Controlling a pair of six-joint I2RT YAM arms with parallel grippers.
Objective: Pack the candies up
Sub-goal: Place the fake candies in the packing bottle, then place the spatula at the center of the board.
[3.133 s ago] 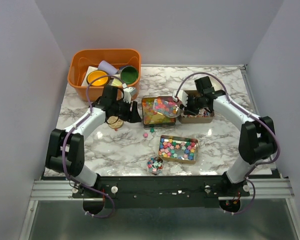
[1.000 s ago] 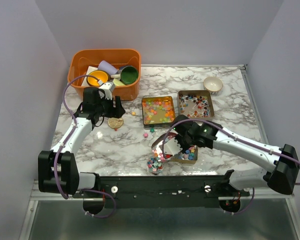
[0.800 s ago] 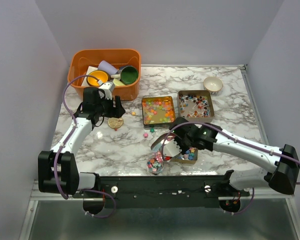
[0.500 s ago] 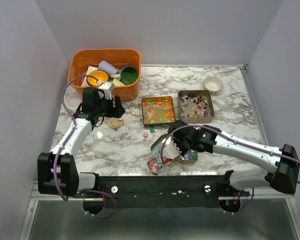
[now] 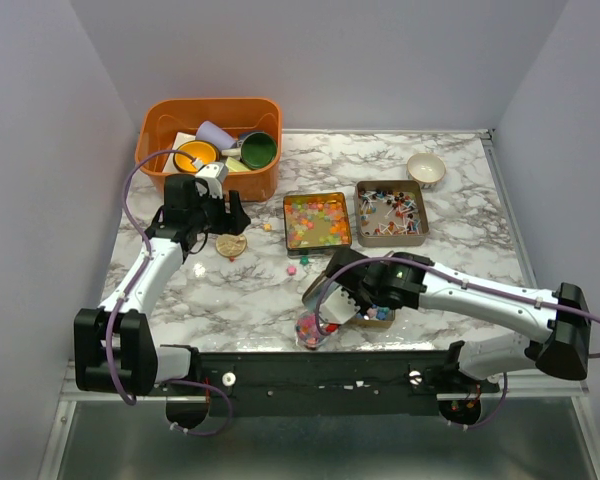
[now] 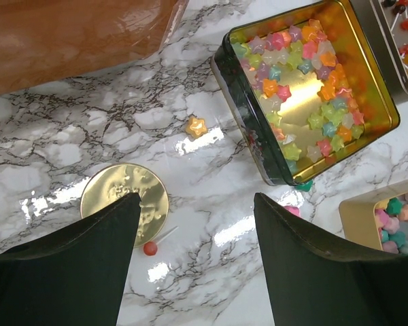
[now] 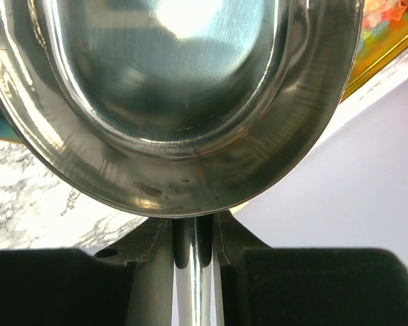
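Pastel star candies fill a gold tin (image 5: 317, 220), also in the left wrist view (image 6: 306, 88). Lollipops lie in the tin (image 5: 390, 212) beside it. Bright candies sit in the near tin (image 5: 378, 313), half hidden by my right arm. My right gripper (image 5: 345, 295) (image 7: 194, 231) is shut on the handle of a steel scoop (image 5: 320, 300) (image 7: 170, 102), tilted over a small round jar of candies (image 5: 310, 330). My left gripper (image 5: 218, 222) (image 6: 196, 200) is open and empty above the table next to the gold lid (image 5: 230, 243) (image 6: 124, 197).
Loose candies lie on the marble: an orange star (image 6: 195, 125), a red lollipop (image 6: 149, 248), a pink one (image 5: 291, 270) and a green one (image 5: 302, 261). An orange bin (image 5: 210, 110) of cups stands back left. A small bowl (image 5: 426, 168) stands back right.
My right arm brought the scoop from the back tins to the near jar and has raised and tilted it over the jar. My left gripper rose a little and shifted left beside the gold lid.
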